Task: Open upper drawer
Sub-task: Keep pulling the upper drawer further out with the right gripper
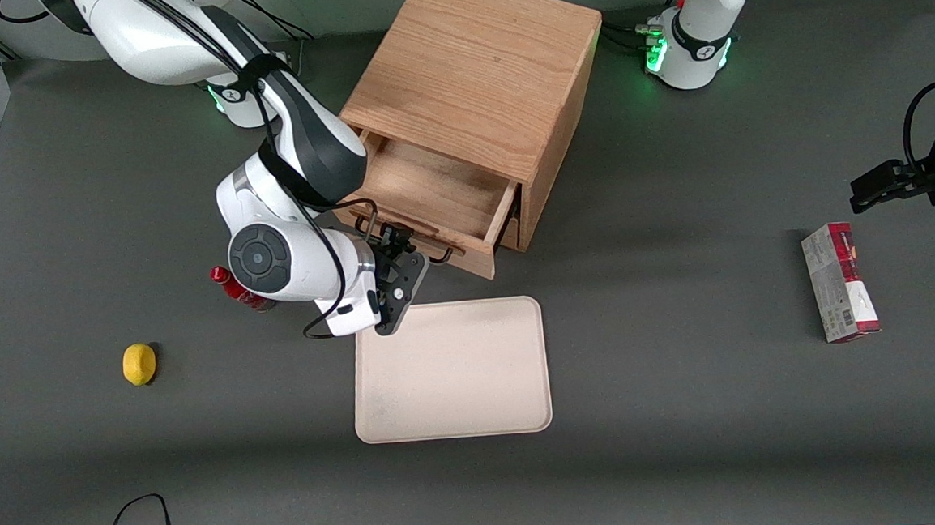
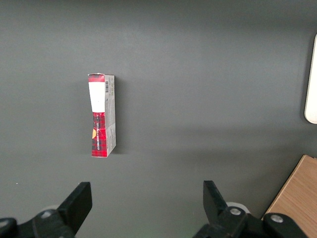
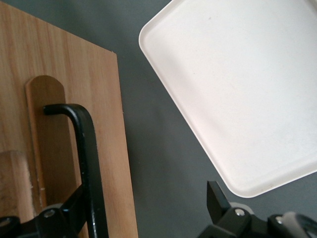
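A dark grey tabletop (image 1: 690,444) carries a light oak cabinet (image 1: 472,67), standing farther from the front camera than everything else on it. The cabinet's upper drawer (image 1: 431,196), a shallow light-wood box, is pulled out toward the front camera, so its bare wooden floor shows. The white right arm (image 1: 289,135) reaches down from its base and bends at the wrist, putting the black pincer (image 1: 395,247) at the drawer's front panel, by the thin black wire handle (image 1: 443,254). Just nearer the front camera lies a cream rectangular tray with rounded corners (image 1: 451,369), flat and close to the drawer front. A red and grey carton (image 1: 839,282) lies on its side toward the parked arm's end of the tabletop. A small red bottle (image 1: 235,286) shows partly from under the arm's wrist, and a small yellow lemon-shaped object (image 1: 139,364) sits toward the working arm's end. The right wrist view adds what the front view cannot: the pincer's fingers (image 3: 216,201) stand spread apart, with the black handle (image 3: 89,163) beside one finger, and nothing clamped. The left wrist view shows the carton (image 2: 102,115) on grey surface, with the tray's edge and a corner of the cabinet at the right.
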